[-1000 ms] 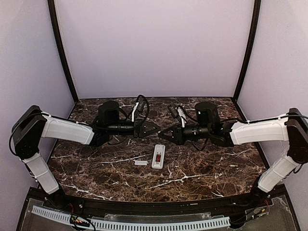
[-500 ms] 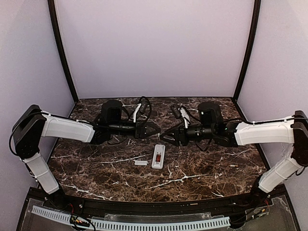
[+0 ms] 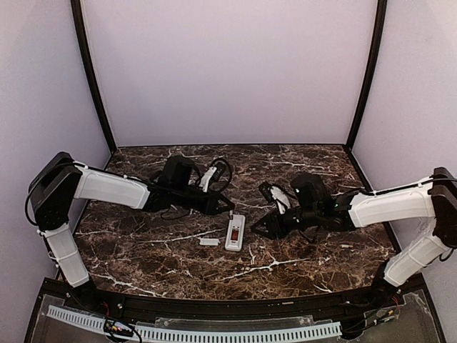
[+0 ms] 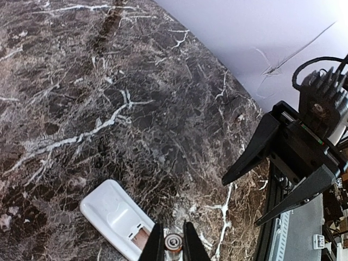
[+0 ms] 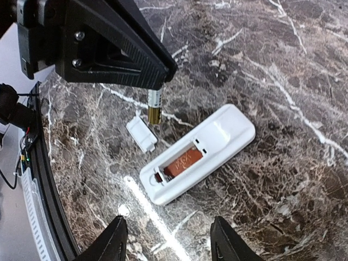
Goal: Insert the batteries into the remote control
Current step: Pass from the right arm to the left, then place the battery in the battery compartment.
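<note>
the left gripper [image 3: 228, 208] is pinching a battery [image 5: 155, 106] between its black tapered fingers [image 4: 155, 246]. the battery is a slim cylinder, gold-brown at its lower part with a lighter, silvery part above, and it is hanging upright, end down, near the remote's open end; whether its tip is touching the marble cannot be told. the remote [image 3: 235, 231] is lying back up on the table [image 3: 143, 250], a glossy dark brown slab streaked with white veins. it is a smooth white plastic bar with rounded corners and a shallow dip in its back. its rectangular recess is holding a second battery [image 5: 183, 160], reddish-brown, lying lengthwise along one side. the cover [image 5: 141, 134], a small flat white rectangle, is resting on the marble just beside the remote, not touching it. the right gripper [image 5: 168, 220] is hovering close to the remote with its angular black fingers spread wide, gripping nothing.
</note>
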Robot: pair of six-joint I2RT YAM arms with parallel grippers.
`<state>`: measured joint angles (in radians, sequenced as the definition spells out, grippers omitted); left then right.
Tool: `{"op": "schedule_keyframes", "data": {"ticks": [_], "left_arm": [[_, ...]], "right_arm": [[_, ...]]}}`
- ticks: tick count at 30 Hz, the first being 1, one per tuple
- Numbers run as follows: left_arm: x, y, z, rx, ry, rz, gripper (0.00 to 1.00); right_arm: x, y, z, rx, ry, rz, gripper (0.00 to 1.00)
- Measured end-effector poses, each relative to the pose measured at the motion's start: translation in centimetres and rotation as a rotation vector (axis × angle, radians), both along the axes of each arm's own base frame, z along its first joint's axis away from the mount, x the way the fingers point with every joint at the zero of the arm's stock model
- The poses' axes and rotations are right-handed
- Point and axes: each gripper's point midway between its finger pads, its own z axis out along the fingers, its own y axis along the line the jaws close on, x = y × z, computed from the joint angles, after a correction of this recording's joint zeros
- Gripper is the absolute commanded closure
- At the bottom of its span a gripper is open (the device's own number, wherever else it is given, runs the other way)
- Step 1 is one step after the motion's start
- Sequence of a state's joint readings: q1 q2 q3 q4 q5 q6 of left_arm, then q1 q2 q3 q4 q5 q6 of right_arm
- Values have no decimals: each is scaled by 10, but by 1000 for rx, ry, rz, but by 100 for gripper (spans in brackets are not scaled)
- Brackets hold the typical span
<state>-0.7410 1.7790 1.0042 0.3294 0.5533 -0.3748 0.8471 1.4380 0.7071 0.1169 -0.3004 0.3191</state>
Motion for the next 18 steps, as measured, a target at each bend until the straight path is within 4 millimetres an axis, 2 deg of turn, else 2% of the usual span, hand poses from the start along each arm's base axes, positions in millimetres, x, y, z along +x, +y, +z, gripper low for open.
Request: {"op": "schedule_keyframes", "data": {"ticks": [5, 8, 18], "left_arm": [[-9, -8, -21, 69, 11, -5, 100], [-14, -13, -26, 93, -6, -4, 100], [-17, -20, -40, 165, -70, 38, 100]], "right_arm": [[-10, -2, -33, -56, 56, -1, 54], [-10, -2, -45, -72, 71, -11, 56], [-12, 0, -57, -67, 69, -29, 58]]}}
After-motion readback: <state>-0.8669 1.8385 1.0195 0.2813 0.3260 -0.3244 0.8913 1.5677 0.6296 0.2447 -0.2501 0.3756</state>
